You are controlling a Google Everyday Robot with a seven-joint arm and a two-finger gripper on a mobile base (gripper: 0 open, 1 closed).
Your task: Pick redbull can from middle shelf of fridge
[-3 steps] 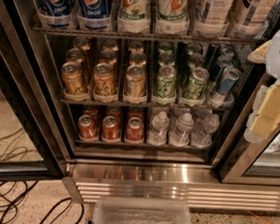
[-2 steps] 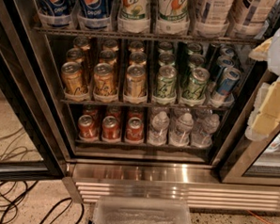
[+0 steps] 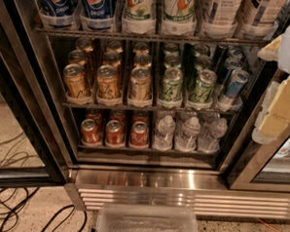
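The fridge [image 3: 146, 179] stands in front of me with its glass door swung open on the left. The middle shelf [image 3: 150, 108] is a dark wire rack holding three lanes of gold cans, two lanes of green cans and, in the rightmost lane, slim blue-and-silver redbull cans [image 3: 234, 87] leaning slightly. The front redbull can stands at the shelf's front edge. My gripper [image 3: 280, 103], made of cream and white parts, hangs at the right edge of the view, just right of the fridge's right door frame, apart from the cans and holding nothing that I can see.
The top rack holds Pepsi bottles [image 3: 95, 2] and green-labelled bottles. The bottom shelf holds red cans [image 3: 115, 133] and water bottles [image 3: 188, 135]. A clear plastic bin [image 3: 146, 225] sits on the floor before the slatted steel base. Black cables [image 3: 9, 203] lie at lower left.
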